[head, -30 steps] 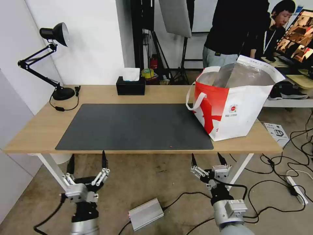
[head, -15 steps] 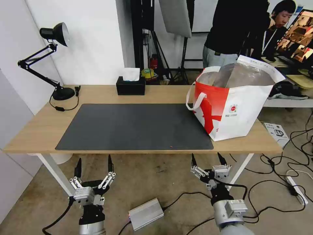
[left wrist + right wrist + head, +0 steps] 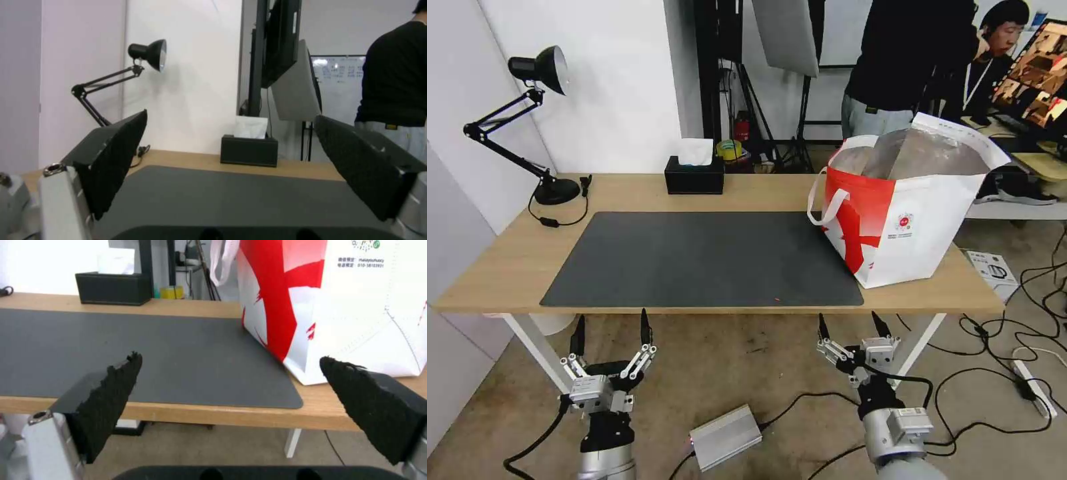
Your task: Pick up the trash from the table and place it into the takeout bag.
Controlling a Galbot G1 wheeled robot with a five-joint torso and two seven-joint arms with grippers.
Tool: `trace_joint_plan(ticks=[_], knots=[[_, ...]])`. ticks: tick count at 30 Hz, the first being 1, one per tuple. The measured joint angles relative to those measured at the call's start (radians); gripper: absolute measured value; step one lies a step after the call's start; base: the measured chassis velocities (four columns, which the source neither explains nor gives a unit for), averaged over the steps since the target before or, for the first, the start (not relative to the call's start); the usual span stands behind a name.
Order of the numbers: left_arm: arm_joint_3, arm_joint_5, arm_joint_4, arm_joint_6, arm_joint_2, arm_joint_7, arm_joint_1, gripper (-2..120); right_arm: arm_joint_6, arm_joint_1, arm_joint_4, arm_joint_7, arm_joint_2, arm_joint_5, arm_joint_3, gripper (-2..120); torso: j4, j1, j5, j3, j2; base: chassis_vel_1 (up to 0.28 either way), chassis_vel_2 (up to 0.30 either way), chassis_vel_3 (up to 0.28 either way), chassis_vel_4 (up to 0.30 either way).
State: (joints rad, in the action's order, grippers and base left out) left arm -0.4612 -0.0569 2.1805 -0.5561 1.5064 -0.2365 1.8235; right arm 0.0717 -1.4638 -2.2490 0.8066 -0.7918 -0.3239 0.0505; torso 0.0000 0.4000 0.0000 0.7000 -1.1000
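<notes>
Both my left gripper (image 3: pixel 610 329) and right gripper (image 3: pixel 852 323) hang spread, empty, in front of the table (image 3: pixel 500 267) — moving carelessly, I'd risk clipping its edge or toppling the takeout bag (image 3: pixel 904 220).

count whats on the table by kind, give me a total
takeout bag: 1
tissue box: 1
desk lamp: 1
dark grey mat: 1
total: 4

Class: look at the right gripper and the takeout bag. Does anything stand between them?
Nothing visible does. The right gripper hangs open in front of the table front edge; the takeout bag stands on the tabletop beyond.
</notes>
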Motion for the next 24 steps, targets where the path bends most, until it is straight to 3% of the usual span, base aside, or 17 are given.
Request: trace_joint_plan(ticks=[24], knots=[[0.0, 0.001, 0.001, 0.001, 0.0, -0.002, 0.0, 100, 0.0, 0.0, 0.0, 0.0, 0.0, 0.0, 0.0, 100, 0.0, 0.0, 0.0, 0.0, 0.0, 0.0, 0.0, 0.0, 0.0]])
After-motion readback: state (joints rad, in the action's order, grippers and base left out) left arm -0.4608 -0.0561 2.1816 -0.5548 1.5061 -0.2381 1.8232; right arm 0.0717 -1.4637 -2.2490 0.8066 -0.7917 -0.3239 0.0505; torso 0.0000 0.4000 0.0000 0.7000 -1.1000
